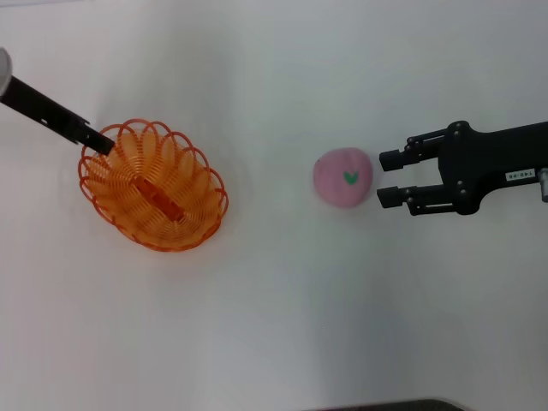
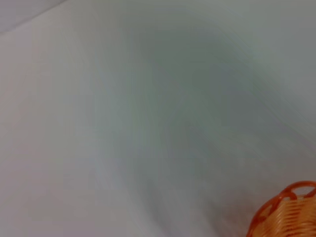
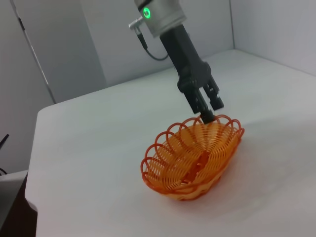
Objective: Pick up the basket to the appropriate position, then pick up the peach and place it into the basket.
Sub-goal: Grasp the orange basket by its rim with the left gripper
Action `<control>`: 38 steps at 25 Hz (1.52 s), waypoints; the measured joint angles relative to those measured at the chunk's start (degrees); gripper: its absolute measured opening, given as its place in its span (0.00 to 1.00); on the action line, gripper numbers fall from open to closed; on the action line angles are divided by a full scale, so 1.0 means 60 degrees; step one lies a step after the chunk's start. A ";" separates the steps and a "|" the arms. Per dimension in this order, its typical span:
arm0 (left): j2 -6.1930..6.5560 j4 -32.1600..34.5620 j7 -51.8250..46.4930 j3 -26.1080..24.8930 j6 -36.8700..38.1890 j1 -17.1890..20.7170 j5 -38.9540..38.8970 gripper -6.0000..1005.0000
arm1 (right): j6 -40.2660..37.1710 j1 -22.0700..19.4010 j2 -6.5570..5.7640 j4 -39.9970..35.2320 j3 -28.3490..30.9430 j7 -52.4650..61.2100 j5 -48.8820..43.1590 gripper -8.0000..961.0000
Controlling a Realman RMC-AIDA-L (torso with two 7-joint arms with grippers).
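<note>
— Orange wire, close up: what is that at the corner of the left wrist view?

— That is the basket, only a bit of its looped rim and ribbed side showing there. From the head view it is an oval basket of thin orange wire, the rim a ring of scalloped loops, with a flat orange strip lying along its bottom. It sits on the white table, on the robot's left side.

— Is anything holding it?

— The left gripper reaches in from the far left corner and meets the rim at the basket's far-left end. In the right wrist view its dark fingers come down open at a rim loop, not pinched on the wire, with a green light glowing on the wrist above.

— And the peach?

— The peach is a round, pale-pink ball with a small green heart-shaped mark on top. It rests on the table, well apart from the basket, toward the robot's right.

— Where is the other arm?

— The right gripper comes in from the right edge, level with the fruit. Its two black fingers are spread, one above the other in the head view, their tips just beside the peach's right side. Whether they touch it I cannot tell; nothing is between them.
</note>
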 joint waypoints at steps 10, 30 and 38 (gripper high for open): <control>-0.0165 -0.0493 0.0147 0.0007 -0.0406 0.0032 0.0010 0.66 | 0.0140 0.0064 0.0027 0.0014 -0.0033 -0.0075 -0.0001 0.59; -0.0303 -0.0258 0.0102 -0.0283 -0.0598 0.0268 -0.0034 0.28 | 0.0274 0.0120 0.0042 0.0030 -0.0028 -0.0080 -0.0001 0.59; -0.0090 0.0557 0.0073 -0.0479 0.0361 0.0610 -0.1186 0.13 | 0.0369 0.0130 0.0088 0.0029 -0.0045 -0.0100 -0.0018 0.59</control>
